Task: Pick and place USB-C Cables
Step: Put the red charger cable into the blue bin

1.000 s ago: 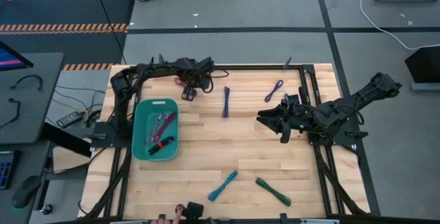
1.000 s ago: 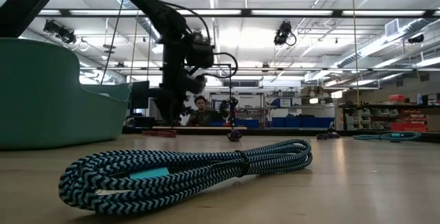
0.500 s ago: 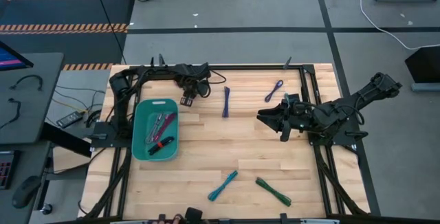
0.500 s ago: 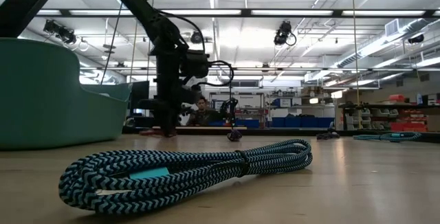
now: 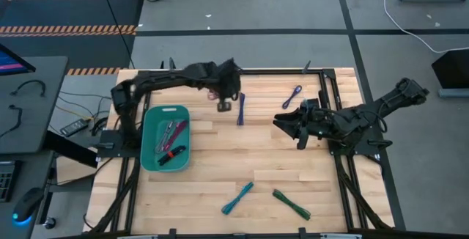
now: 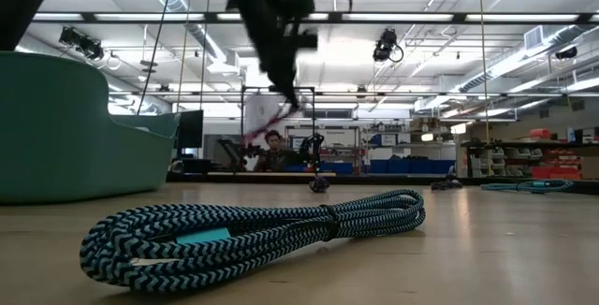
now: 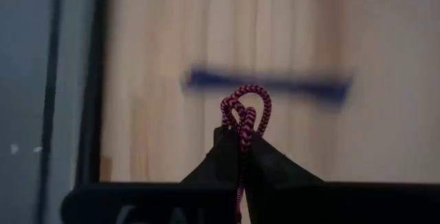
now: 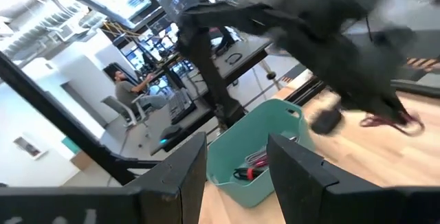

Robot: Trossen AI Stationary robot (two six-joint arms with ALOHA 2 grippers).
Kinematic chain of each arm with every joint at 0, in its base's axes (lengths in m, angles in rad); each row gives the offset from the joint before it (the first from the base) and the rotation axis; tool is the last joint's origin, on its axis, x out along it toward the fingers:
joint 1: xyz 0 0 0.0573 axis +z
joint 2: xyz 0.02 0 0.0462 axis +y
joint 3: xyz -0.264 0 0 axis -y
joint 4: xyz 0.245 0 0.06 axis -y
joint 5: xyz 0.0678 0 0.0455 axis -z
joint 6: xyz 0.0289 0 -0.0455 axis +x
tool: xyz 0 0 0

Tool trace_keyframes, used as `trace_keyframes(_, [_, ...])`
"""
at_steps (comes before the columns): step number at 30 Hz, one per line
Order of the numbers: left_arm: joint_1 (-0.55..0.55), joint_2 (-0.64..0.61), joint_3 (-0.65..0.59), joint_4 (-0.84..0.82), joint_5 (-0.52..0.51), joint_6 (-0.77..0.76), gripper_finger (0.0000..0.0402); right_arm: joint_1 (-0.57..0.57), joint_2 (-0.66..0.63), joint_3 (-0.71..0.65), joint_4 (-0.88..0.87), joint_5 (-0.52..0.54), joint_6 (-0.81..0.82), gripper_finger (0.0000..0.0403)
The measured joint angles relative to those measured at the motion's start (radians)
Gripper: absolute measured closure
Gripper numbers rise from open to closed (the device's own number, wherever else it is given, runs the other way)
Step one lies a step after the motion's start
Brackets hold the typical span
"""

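The rectangular teal plastic tray [image 5: 151, 145] is sitting at the wooden counter's [image 5: 220, 169] left. The left tool [image 5: 222, 100] is pinching a braided magenta cable [image 7: 242, 113], just beside the dark blue cable [image 5: 240, 108]. The right tool [image 5: 287, 125] is hovering open, well apart.

Place: an industrial robotics lab or workshop.
Floor: grey concrete with hazard-striped tape [image 5: 69, 28] at upper left.
Ceiling: exposed beams and strip lights [image 6: 430, 17] across the top.
Background: shelving with blue bins [image 6: 412, 167], and a seated person [image 8: 130, 86] at a desk, left of frame.
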Motion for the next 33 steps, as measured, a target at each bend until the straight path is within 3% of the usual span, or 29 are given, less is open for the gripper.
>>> trace_keyframes(3, [-0.045, -0.074, 0.117, -0.081, 0.007, -0.194, 0.0395, -0.019, 0.0, 0.0, 0.0, 0.0, -0.027, 0.0245])
trace_keyframes(7, [-0.095, -0.156, 0.23, -0.318, 0.013, -0.462, 0.0395, -0.047, 0.0, 0.0, -0.005, 0.0, -0.061, 0.0245])
trace_keyframes(12, [-0.16, -0.273, 0.203, -0.624, -0.003, -0.711, 0.0395, -0.089, 0.0, 0.0, -0.006, 0.0, -0.115, 0.0245])
trace_keyframes(16, [-0.237, -0.365, 0.052, -0.692, -0.094, -0.876, 0.0395, -0.123, 0.001, 0.0, -0.007, 0.0, -0.15, 0.0245])
trace_keyframes(21, [-0.289, -0.481, -0.233, -0.678, -0.101, -1.044, 0.0395, -0.139, 0.002, 0.0, -0.008, -0.003, -0.154, 0.0245])
trace_keyframes(27, [-0.269, -0.572, -0.569, -0.517, -0.103, -1.132, 0.0394, -0.138, 0.002, 0.0, -0.008, -0.005, -0.154, 0.0245])
trace_keyframes(33, [-0.224, -0.587, -0.768, -0.356, -0.095, -1.151, 0.0368, -0.124, 0.002, 0.0, -0.007, -0.006, -0.141, 0.0245])
